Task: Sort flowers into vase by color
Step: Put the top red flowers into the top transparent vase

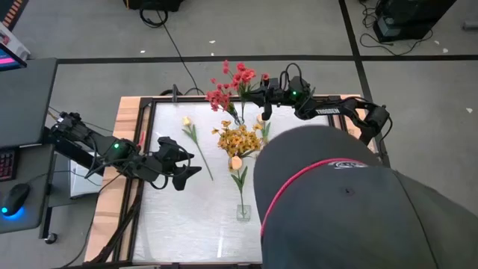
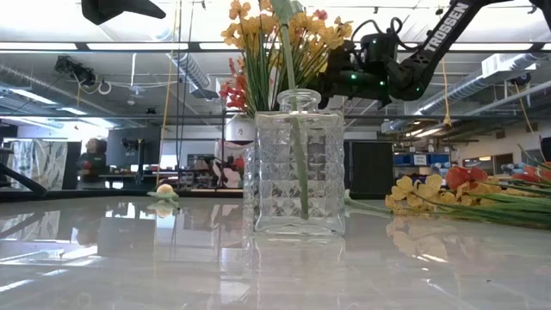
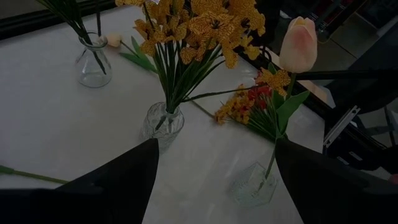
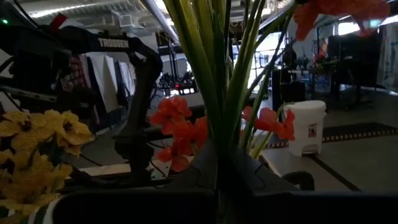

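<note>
The right tool (image 1: 246, 96) was parked at the far edge of the surface (image 1: 187, 217), clamped shut on a bunch of red flowers (image 1: 233, 84), whose green stems (image 4: 219, 93) were seen running up between its fingers in the right wrist view. The left tool (image 1: 193, 163) was held over the left part of the surface, fingers spread wide with nothing in them. A bunch of yellow flowers (image 1: 240, 139) was stood in a glass vase (image 3: 161, 124) at the middle, and a peach bud (image 3: 298, 43) was set in a nearer square vase (image 3: 254, 185). A third glass vase (image 3: 92, 62) with green stems was seen farther back. One pale bud (image 1: 187, 122) was left lying loose on the surface, left of the yellow bunch. Much of the overhead view was blocked by a person's dark cap (image 1: 336, 202).
</note>
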